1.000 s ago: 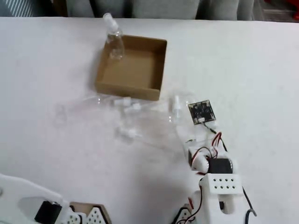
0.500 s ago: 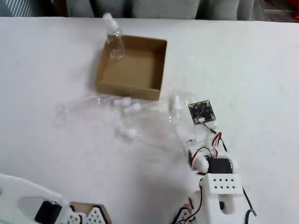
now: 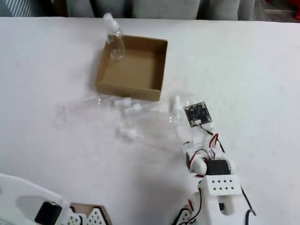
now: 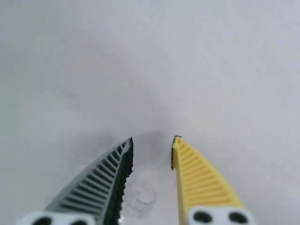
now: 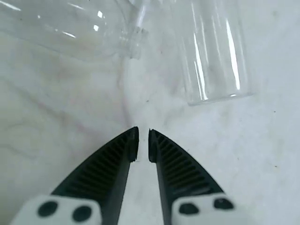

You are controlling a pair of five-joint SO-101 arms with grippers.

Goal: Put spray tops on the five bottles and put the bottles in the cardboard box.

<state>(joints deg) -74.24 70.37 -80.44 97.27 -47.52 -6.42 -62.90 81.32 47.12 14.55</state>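
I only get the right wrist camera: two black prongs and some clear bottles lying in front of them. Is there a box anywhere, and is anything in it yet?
Observer: Yes. The high view shows an open cardboard box farther along the table. One bottle rests across its far left corner, with a top already fitted.
Operator: Where are the other tops?
Observer: Several small white spray tops lie loose on the table just in front of the box.
Operator: What is the other arm doing?
Observer: The left tool is open, low over the white table.
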